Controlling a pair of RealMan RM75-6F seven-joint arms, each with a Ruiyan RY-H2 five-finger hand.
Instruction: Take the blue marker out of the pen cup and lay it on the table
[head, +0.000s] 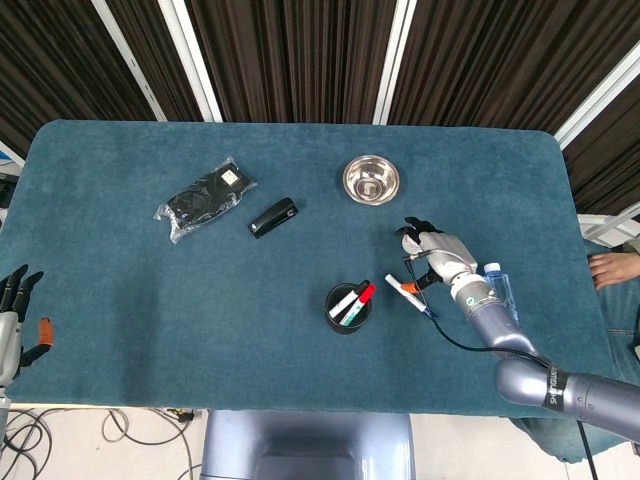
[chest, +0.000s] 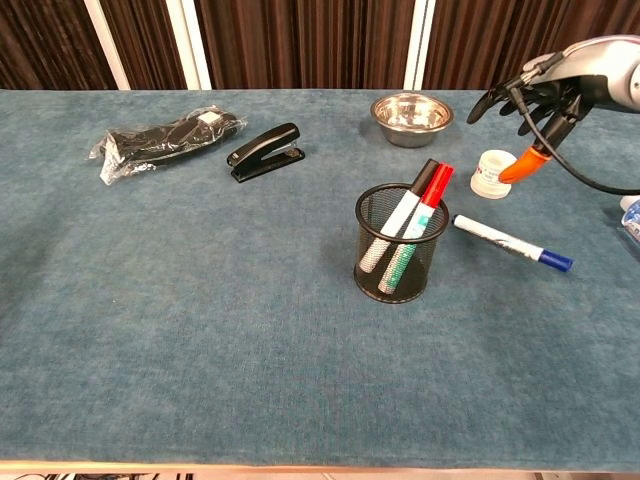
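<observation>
Lying flat on the table (chest: 200, 330), the blue marker (chest: 512, 243) is out of the pen cup (chest: 400, 245) and sits just below the right hand (chest: 545, 95), apart from its fingers. That hand hovers above it with fingers spread and grasping nothing; the orange tip on one finger (chest: 525, 163) hangs over the cloth, just beside a small white jar (chest: 490, 173) that stands under the hand. In the head view the right hand (head: 435, 253) shows above and to the side of the marker (head: 409, 295), with the cup (head: 348, 307) further off on the far side of the marker from the hand.

Judging by how things lie, the placing step looks complete: the marker is down and released, and the cup holds only the red and black-capped markers. What remains is to draw the right hand up and clear, keeping the fingers off the marker so it does not roll, and off the white jar beneath.

High over the table's near corner, the left hand (head: 14, 315) hovers with fingers apart and nothing in it, well away from everything else
</observation>
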